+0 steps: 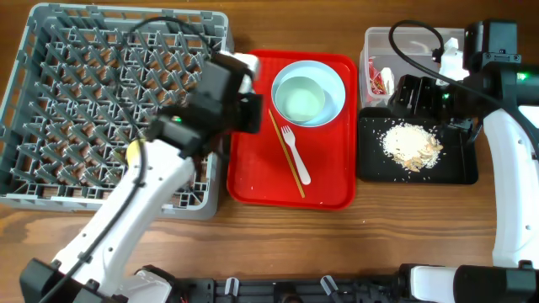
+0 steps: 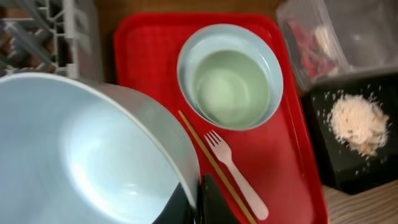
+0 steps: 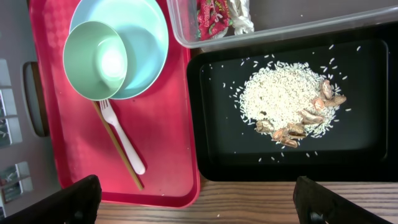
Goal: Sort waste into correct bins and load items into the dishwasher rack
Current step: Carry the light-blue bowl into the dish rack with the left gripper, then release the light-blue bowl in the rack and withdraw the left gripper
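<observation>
My L arm runs up from the near-left bench (image 1: 379, 227) corner on a slant, elbow over the rack (image 1: 118, 13) front wall, wrist above the seam btwn rack and red tray (image 1: 253, 177). L claw (image 2: 196, 199) is pinching a bowl (image 2: 93, 149) by its rim, held tilted (it fills most of my wrist view). My R arm climbs the right edge, then bends left, so the R claw (image 3: 199, 202) hangs facing down where the tub (image 1: 375, 42) meets the black tray (image 1: 459, 168). Its fingers are spread wide w/ nothing between them.

The other bowls (image 1: 309, 93) sit nested at the red tray's far end. The fork (image 1: 296, 156) and chopstick (image 1: 286, 151) lie just beside them. The wrapper (image 3: 208, 15) is in the tub and the scraps (image 3: 289, 102) are piled on the black tray.
</observation>
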You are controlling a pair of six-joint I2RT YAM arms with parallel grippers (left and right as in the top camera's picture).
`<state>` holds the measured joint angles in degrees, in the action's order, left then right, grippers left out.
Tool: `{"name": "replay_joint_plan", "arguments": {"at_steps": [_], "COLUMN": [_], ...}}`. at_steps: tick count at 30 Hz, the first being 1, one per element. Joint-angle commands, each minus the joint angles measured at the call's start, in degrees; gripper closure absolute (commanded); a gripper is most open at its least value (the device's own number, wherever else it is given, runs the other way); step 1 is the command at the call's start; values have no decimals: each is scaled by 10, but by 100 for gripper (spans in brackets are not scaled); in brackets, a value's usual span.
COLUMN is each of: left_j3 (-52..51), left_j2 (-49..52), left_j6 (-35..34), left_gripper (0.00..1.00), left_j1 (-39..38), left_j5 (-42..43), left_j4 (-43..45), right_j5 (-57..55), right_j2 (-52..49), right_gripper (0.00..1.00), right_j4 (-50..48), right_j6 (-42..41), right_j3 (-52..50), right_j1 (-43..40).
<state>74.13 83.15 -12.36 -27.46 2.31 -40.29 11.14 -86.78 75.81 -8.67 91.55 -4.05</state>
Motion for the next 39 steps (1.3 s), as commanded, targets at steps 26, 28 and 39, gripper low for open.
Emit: {"name": "replay_joint_plan", "arguments": {"at_steps": [26, 28, 39], "left_j3": [8, 8, 8], "left_j2": [203, 223, 249], "left_j6": [74, 74, 75], "left_gripper": [96, 96, 67], "left_j1": [432, 442, 505], "left_j5": [755, 755, 693], "left_j4": [85, 86, 71], "right_j5": [7, 7, 7], "right_j2": [4, 4, 4], "right_gripper": [0, 0, 0], "right_j4": [1, 2, 5], "right_j6": [10, 11, 11], "right_j3": [4, 4, 4], "right_j1": [1, 1, 1]}}
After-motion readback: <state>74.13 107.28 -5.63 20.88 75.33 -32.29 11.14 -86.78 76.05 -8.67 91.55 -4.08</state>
